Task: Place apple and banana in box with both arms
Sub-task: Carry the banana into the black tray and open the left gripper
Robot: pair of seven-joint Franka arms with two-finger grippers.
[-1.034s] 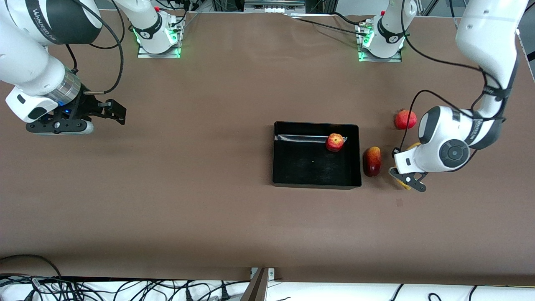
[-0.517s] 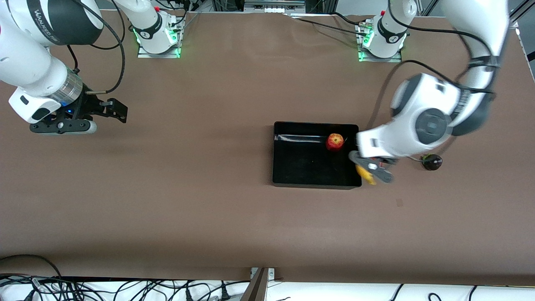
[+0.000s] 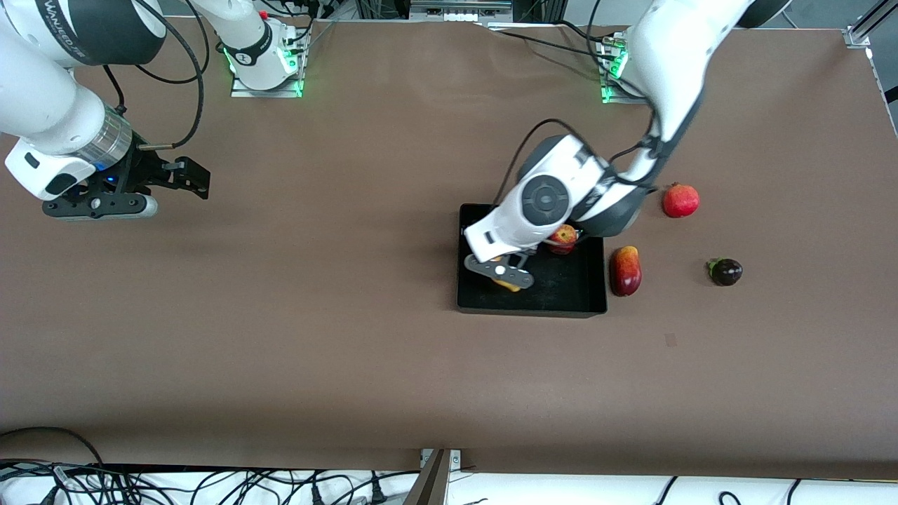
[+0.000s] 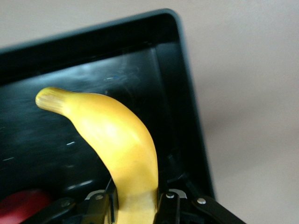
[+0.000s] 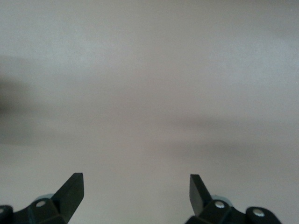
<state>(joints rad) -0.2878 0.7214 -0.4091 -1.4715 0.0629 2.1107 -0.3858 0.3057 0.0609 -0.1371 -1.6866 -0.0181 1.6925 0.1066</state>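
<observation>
At the right arm's end of the brown table (image 3: 337, 337), the right gripper (image 3: 184, 177) waits over bare tabletop, well apart from every fruit. In the right wrist view its two black fingers (image 5: 70, 189) stand wide apart with nothing between them, and only their tips show at the frame's edge.

Near the table's middle sits the box (image 3: 484, 298), a shallow glossy black tray. The left arm reaches down from its base and covers much of the box's part farther from the front camera. The left gripper (image 3: 506, 273) is over the box's interior, clamped on the banana (image 3: 511, 283); from the front only a small yellow-orange sliver of it shows under the fingers. The left wrist view shows the banana (image 4: 119, 149) more fully, curving away from the black fingers (image 4: 169, 205) that pinch its base, with the box's corner (image 4: 173, 28) past it.

The apple (image 3: 563, 239) lies inside the box, partly hidden by the left arm's wrist.

Just beside the box, toward the left arm's end, lies a red-yellow mango (image 3: 625, 271). Farther toward that end are a red pomegranate (image 3: 680, 200) and a small dark round fruit (image 3: 725, 271), too small to identify.
</observation>
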